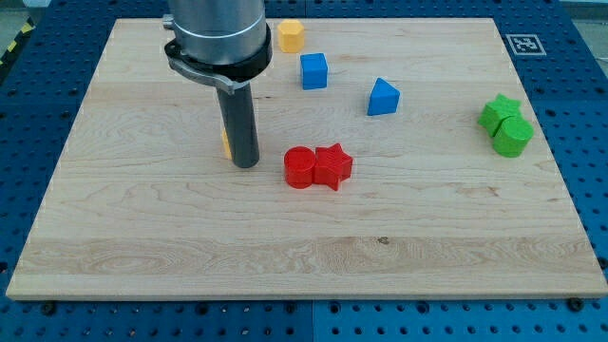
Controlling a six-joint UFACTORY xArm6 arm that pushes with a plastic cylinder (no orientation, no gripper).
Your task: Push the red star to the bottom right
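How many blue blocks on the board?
2: a blue plastic cube near the view's top centre, and a blue plastic wedge-like block to its lower right. None appear hidden.

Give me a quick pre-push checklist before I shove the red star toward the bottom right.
1. My tip visible, on the board: ok.
2. Tip directly behind the red star: not ok; the red cylinder lies between them.
3. Star free of neighbours: not ok; it touches the cylinder.
4. Path to the bottom right corner of the wooden board: ok.
5. Green star and green cylinder off the path: ok.
6. Yellow block behind the rod: cannot tell its shape.
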